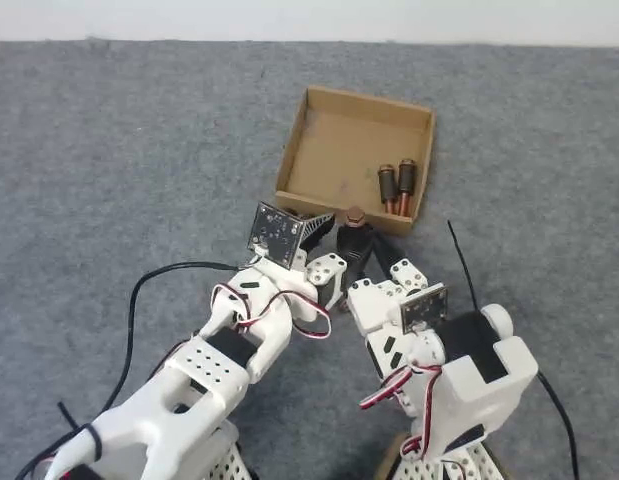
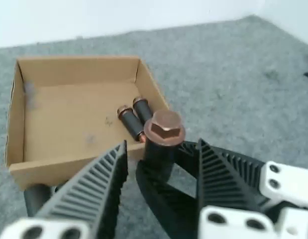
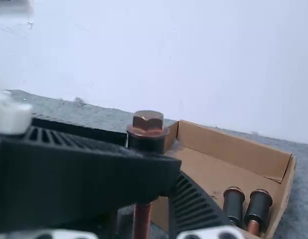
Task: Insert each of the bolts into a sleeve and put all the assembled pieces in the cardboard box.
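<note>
— Right gripper (image 1: 369,256) is clamped on the sleeve (image 1: 355,243), from where I'm standing. Black jaws pressed against both sides of it, no gap that I can see.

— And the bolt (image 3: 147,122)?

— Seated in that sleeve. The copper hex head sits on top, and the copper shank (image 3: 142,221) pokes out underneath, between the jaws.

— Upright?

— Upright, head up. It's held over the grey carpet (image 1: 139,150), just outside the near wall of the cardboard box (image 1: 334,150), not in it.

— What about the left gripper (image 2: 162,149)?

— Spread open. Its two ribbed fingers (image 2: 96,191) stand on either side of the sleeve with space to spare. I can't see either one touching it. That arm comes in from the left, the other from the right, and the two meet around the one piece.

— Anything in the box?

— Two assembled pieces (image 1: 387,187), dark sleeves with copper ends, lying side by side in the box corner on the right, nearest the arms. Touching each other or only close, I can't tell which.

— So how do the held piece and the box sit?

— Near each other but apart. The box wall stands between that piece and the pair inside.
</note>
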Robot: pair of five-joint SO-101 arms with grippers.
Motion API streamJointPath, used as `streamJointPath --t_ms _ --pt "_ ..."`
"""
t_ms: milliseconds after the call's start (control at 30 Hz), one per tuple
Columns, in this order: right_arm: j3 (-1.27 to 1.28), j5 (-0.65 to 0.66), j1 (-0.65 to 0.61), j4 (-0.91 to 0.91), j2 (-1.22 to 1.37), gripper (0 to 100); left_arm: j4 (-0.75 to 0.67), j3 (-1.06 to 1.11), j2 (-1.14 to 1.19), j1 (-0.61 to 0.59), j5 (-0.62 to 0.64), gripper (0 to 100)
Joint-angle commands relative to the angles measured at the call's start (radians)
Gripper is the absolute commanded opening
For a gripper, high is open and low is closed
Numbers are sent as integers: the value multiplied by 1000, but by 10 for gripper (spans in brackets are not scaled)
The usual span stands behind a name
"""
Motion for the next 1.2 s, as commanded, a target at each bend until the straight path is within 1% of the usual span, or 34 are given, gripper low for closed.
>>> streamJointPath --t_ms 0,100,367,467,533,600,767,933,1067,1167 --pt "23 0 13 -21 -53 6 -23 -50 -23 5 0 206" --pt "21 0 13 -19 -51 6 0 -47 -86 3 -2 204" --pt "8 0 13 -18 -45 6 358 -116 -468 5 2 203" --pt "8 0 13 -18 -45 6 473 -151 -595 0 -3 203" --pt "9 0 13 -18 -45 6 526 -166 -658 -29 -3 202" --pt "9 0 13 -18 -45 6 549 -171 -695 -72 -3 202" --pt "14 0 13 -18 -45 6 551 -171 -735 -221 -3 202" --pt "15 0 15 -18 -45 6 552 -174 -767 -405 -3 202" --pt "15 0 15 -18 -45 6 632 -176 -819 -542 -3 202" --pt "15 0 15 -18 -45 6 726 -176 -884 -606 -5 202"
